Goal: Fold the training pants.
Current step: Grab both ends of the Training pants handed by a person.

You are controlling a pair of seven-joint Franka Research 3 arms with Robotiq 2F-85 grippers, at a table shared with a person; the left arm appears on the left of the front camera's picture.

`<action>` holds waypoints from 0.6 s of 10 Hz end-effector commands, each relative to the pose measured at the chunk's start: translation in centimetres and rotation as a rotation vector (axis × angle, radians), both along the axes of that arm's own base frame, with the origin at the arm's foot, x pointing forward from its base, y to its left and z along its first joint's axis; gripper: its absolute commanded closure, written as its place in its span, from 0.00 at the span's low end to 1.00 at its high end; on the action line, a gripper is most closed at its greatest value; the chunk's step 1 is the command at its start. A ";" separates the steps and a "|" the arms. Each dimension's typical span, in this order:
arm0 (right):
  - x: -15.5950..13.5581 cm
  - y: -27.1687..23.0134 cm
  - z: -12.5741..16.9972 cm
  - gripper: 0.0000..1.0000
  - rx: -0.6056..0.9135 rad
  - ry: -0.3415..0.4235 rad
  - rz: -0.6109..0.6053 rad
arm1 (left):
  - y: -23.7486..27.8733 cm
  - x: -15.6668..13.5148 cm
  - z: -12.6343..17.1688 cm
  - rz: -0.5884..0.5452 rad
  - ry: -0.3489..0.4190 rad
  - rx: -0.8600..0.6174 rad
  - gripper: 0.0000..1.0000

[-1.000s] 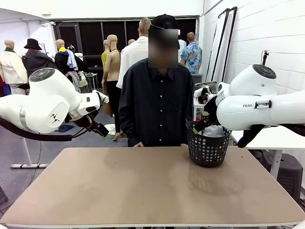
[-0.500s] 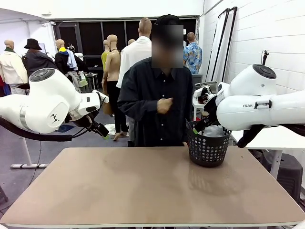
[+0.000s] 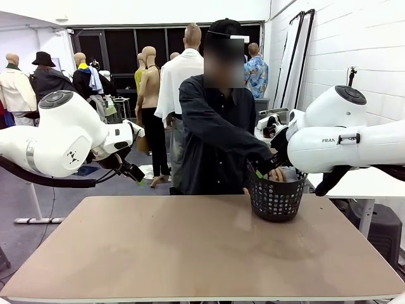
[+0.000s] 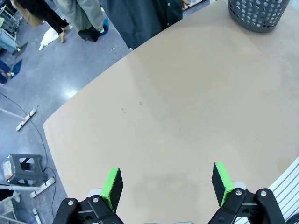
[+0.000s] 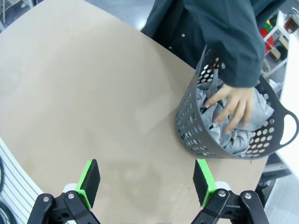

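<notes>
Looking across the tan worktop (image 3: pixel 190 253), I see a person (image 3: pixel 215 126) in a dark shirt standing at its 12 o'clock edge and leaning over toward 2 o'clock. My left arm (image 3: pixel 63 136) hangs off the 9 o'clock side, above the level of the worktop, and my right arm (image 3: pixel 342 139) comes in from 3 o'clock.

A black mesh basket (image 3: pixel 275 199) stands upright on the worktop at about 2 o'clock, near the far edge. The training pants (image 5: pixel 262 112) lie bunched inside it as light grey cloth, heaped up against the wall. The person's hand (image 5: pixel 232 105) is down in the basket, fingers spread on that cloth.

My left hand (image 4: pixel 167 168) is spread wide with its green pads (image 4: pixel 112 184) well apart. It holds nothing and has the worktop beneath it. My right hand (image 5: pixel 145 163) is spread just as wide and is empty too. It hovers over the worktop with the basket at its 1 o'clock, apart from the rim.
</notes>
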State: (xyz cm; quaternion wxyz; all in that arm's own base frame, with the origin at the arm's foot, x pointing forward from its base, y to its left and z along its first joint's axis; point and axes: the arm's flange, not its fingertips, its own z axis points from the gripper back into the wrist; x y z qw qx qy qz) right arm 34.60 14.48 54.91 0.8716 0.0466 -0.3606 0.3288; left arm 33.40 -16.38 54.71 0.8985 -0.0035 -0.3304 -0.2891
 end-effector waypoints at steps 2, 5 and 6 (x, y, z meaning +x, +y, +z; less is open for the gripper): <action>0.0 0.0 0.0 0.00 0.001 -0.003 0.000 | 0.0 0.0 0.0 -0.009 -0.003 0.007 0.00; 0.0 0.0 0.0 0.00 0.001 -0.003 0.000 | 0.0 0.0 0.0 -0.009 -0.003 0.007 0.00; 0.0 0.0 0.0 0.00 0.001 -0.003 0.000 | 0.0 0.0 0.0 -0.009 -0.003 0.007 0.00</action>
